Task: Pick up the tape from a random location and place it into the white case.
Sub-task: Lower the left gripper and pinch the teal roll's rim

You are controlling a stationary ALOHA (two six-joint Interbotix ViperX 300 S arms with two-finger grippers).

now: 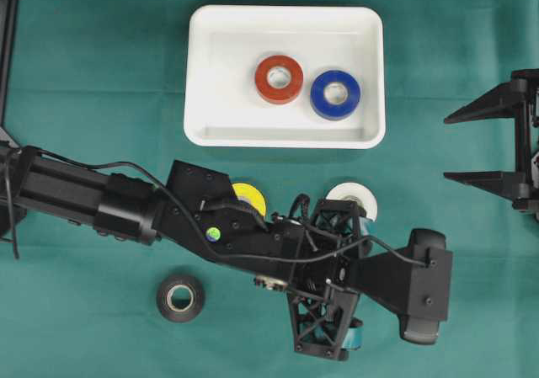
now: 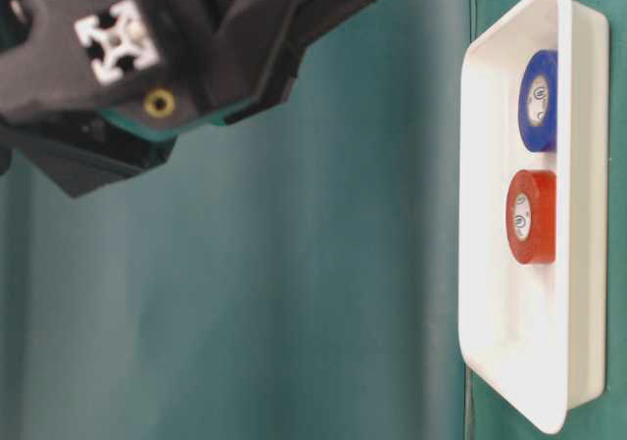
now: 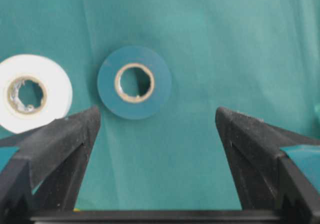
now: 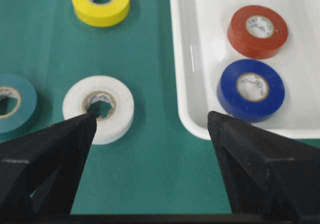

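The white case [image 1: 199, 75] at the back middle holds a red roll [image 1: 279, 78] and a blue roll [image 1: 335, 94]. My left gripper [image 1: 333, 281] hangs open over the cloth, pointing down. Just ahead of its jaws in the left wrist view, a teal tape roll [image 3: 134, 83] lies flat, not touched by the open left gripper [image 3: 157, 112]. That roll is hidden under the arm in the overhead view. My right gripper [image 1: 480, 142] stands open at the right edge, holding nothing.
A white roll [image 1: 354, 199] and a yellow roll [image 1: 250, 197] peek out from behind the left arm. A black roll [image 1: 180, 297] lies at the front left. In the right wrist view the right gripper [image 4: 152, 118] looks at the white roll [image 4: 98, 108] and the case's corner [image 4: 192, 119].
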